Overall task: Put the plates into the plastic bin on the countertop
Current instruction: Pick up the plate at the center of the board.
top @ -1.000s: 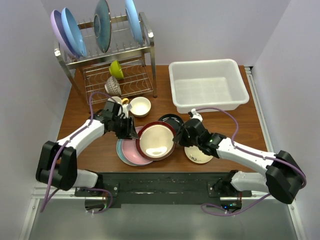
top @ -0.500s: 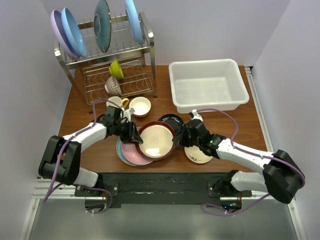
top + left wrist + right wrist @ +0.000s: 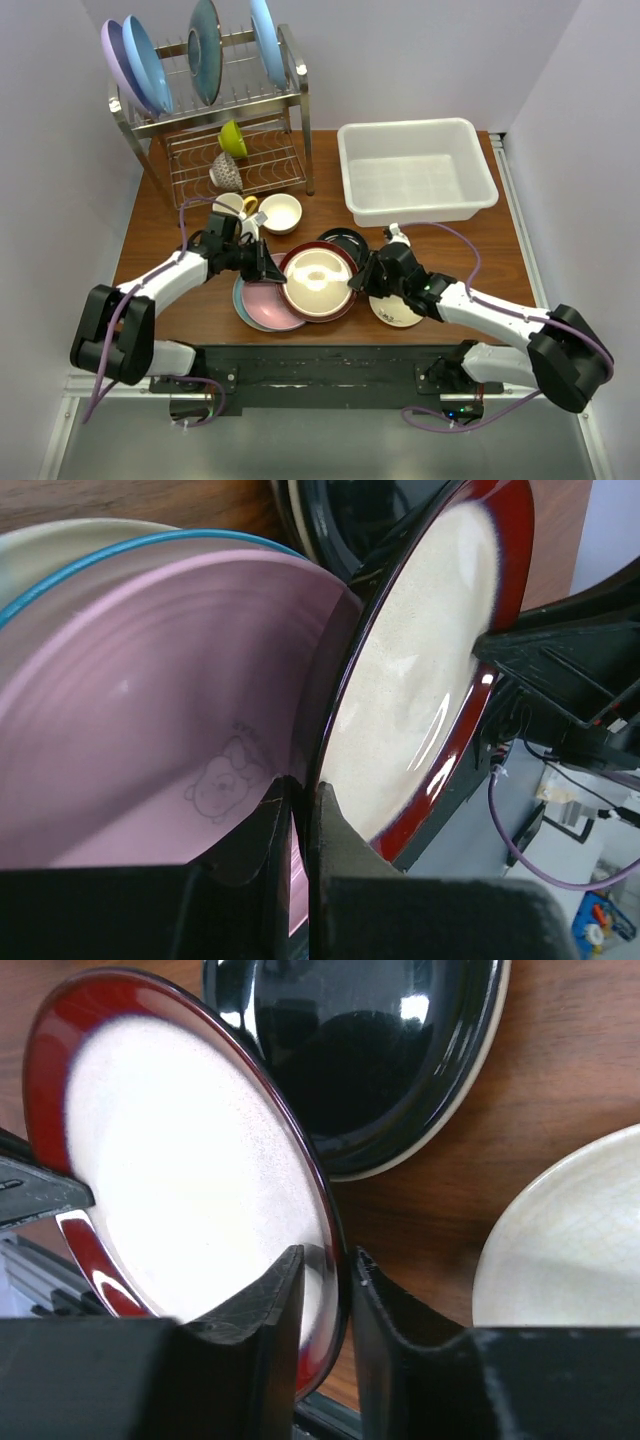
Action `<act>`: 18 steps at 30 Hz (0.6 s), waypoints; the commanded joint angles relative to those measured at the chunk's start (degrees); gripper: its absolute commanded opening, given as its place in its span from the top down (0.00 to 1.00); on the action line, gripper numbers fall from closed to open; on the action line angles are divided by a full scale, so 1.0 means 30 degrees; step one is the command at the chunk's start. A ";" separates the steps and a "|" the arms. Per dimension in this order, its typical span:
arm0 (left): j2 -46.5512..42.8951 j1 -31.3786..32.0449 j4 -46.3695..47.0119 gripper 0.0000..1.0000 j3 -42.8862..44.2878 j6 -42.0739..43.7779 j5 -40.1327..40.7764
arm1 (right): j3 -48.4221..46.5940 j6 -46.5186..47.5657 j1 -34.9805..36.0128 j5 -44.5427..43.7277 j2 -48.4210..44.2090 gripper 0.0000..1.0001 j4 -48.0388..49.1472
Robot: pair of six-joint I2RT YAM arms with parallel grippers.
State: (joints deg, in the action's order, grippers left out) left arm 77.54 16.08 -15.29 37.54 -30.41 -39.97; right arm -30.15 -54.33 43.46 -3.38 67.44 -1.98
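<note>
**Maroon-rimmed plate shared between two claws**

From above: finds the maroon-rimmed plate (image 3: 318, 281) tipped up over the pink plate (image 3: 262, 305), with the left claw (image 3: 278, 270) and right claw (image 3: 355, 283) at opposite rims. Sits well apart from the plastic bin (image 3: 415, 128) at the bench's (image 3: 500, 250) far right.

Left wrist: shows the left claw (image 3: 303, 800) clamped tight on the maroon-rimmed plate's (image 3: 410, 680) edge, beside the pink plate (image 3: 150, 700).

Right wrist: shows the right claw (image 3: 330, 1270) astride the maroon-rimmed plate's (image 3: 180, 1160) other rim, jaws slightly parted, seemingly not pinching. Also takes in the glossy black plate (image 3: 350, 1050) and small cream plate (image 3: 570, 1240) lying beyond.

Looks like a handover, with nothing binned yet. Calls next for closing the right claw on the rim again, then opening the left claw to let go.
</note>
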 commanded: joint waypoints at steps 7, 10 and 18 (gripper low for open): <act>-0.2525 0.0413 0.3043 1.00 0.0496 -0.1694 -0.2524 | 0.1231 -0.0436 -0.0044 0.0832 -0.1093 0.56 0.2591; -0.2584 0.0413 0.3982 1.00 0.0349 -0.2224 -0.3141 | 0.1787 -0.0495 -0.0190 0.1066 -0.1502 0.56 0.3644; -0.2408 0.0413 0.5738 1.00 -0.0149 -0.2926 -0.4284 | 0.3576 -0.0057 -0.0278 0.2501 -0.3231 0.59 0.8506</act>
State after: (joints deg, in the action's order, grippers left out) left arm 73.03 17.23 -9.82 36.64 -33.85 -41.82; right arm -20.84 -55.27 42.72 0.64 59.46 13.87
